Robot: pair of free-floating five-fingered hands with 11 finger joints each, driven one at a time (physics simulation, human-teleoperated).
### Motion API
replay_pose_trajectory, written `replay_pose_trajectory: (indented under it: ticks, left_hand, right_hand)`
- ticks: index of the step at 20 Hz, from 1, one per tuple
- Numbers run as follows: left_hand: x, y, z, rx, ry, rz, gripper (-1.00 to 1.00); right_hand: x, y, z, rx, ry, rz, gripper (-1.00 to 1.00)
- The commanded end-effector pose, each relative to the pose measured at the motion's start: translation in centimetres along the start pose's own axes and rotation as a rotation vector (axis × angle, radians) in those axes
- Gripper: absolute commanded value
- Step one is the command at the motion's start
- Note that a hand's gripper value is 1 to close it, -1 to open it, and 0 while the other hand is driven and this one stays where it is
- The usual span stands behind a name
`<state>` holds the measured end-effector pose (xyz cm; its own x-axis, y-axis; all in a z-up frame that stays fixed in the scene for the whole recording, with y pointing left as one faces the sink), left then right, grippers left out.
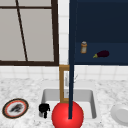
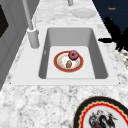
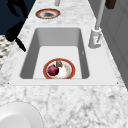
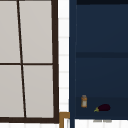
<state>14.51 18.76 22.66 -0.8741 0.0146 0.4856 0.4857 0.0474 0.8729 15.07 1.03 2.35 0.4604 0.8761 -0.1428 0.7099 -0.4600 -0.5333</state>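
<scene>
My left hand [image 1: 44,108] hovers at the sink's front left corner, open, holding nothing; one straight finger reaches over the basin rim. It is the black shape [image 2: 117,40] in the left side view and the black shapes [image 3: 13,33] in the right side view. In the sink [image 2: 100,57] lies a red-rimmed plate [image 2: 58,66] bearing a dark red fruit [image 2: 73,55] and a small brown item [image 2: 68,64]. A large red ball [image 1: 62,116] shows in front of the sink in the front view only.
An open navy cabinet [image 1: 100,25] holds a bottle [image 1: 83,47] and an eggplant [image 1: 102,54]; its door edge [image 1: 72,62] hangs down over the sink. A patterned plate [image 1: 15,108] lies on the left counter and a white plate [image 1: 121,113] on the right. The faucet [image 2: 32,37] stands behind the basin.
</scene>
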Motion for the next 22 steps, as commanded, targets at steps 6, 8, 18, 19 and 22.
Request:
replay_pose_trajectory:
  ticks: [6,8,18,19,22]
  left_hand:
    - [0.0,0.0,0.0,0.000,0.000,0.000,0.00]
    - [0.0,0.0,0.0,0.000,0.000,0.000,0.00]
    - [0.0,0.0,0.0,0.000,0.000,0.000,0.00]
    - [0.0,0.0,0.0,0.000,0.000,0.000,0.00]
    - [0.0,0.0,0.0,0.000,0.000,0.000,0.00]
  right_hand:
    - [-1.3,0.6,-0.9,0.083,0.019,-0.118,-1.00]
    - [-1.6,0.7,-0.5,0.111,0.033,-0.138,-1.00]
    - [-1.6,0.6,-0.6,0.143,0.043,-0.146,-1.00]
    - [-1.7,0.6,-0.7,0.140,0.038,-0.128,-1.00]
    - [-1.9,1.1,-1.5,0.134,0.028,-0.088,-1.00]
